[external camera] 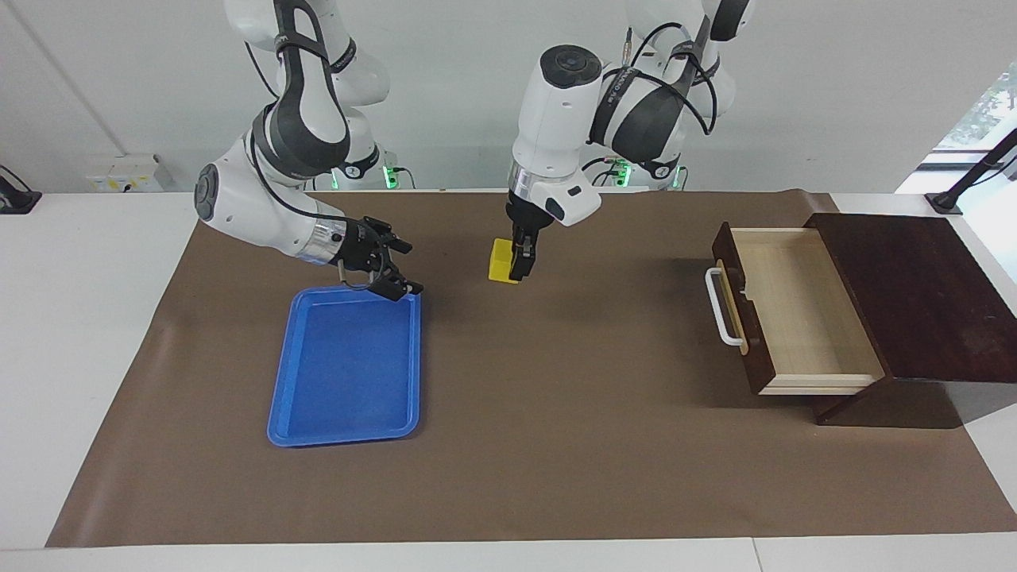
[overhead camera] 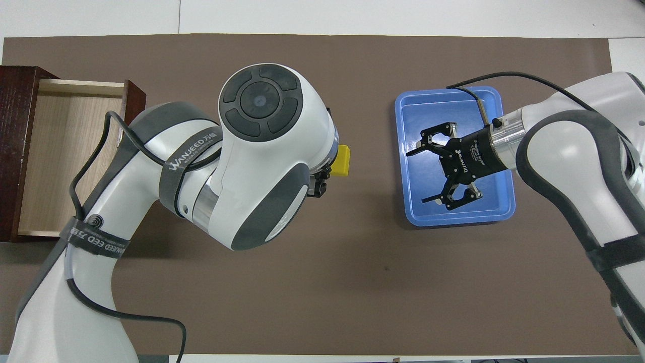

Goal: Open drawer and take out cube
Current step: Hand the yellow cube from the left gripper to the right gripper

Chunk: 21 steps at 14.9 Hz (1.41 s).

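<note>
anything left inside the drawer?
Drawer shows only bare pale wood; the part inside the cabinet is hidden. The cube is in the left end effector.
</note>
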{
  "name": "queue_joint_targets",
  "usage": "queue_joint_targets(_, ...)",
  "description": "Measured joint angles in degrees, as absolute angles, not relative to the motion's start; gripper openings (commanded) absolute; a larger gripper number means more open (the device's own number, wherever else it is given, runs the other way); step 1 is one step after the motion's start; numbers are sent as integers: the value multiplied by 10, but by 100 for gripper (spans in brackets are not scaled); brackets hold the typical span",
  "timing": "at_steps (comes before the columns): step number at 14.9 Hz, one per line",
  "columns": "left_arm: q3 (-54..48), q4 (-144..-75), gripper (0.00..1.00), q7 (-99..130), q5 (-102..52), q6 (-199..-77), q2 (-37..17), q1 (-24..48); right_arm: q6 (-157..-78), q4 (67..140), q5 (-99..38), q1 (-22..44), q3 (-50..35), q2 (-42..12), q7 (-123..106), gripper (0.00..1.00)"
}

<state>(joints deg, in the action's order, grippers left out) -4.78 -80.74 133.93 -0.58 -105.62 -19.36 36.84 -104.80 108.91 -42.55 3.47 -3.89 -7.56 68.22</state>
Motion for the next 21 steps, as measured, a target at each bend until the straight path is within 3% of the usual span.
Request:
queue_joint_targets(7, -48, -806, 0, 1416, 11, -1050, -222, 404, -1093, 1094, -500, 84, -40, -99, 731, 100)
queue_joint_targets(12, -49, -806, 0, 1429, 11, -1051, -222, 410, -1063, 1080, -525, 88, -42, -144, 724, 100)
queue_joint_targets(21, -48, -806, 0, 1432, 12, -1056, -222, 410, -1048, 1057, -527, 116, -43, -148, 676, 100)
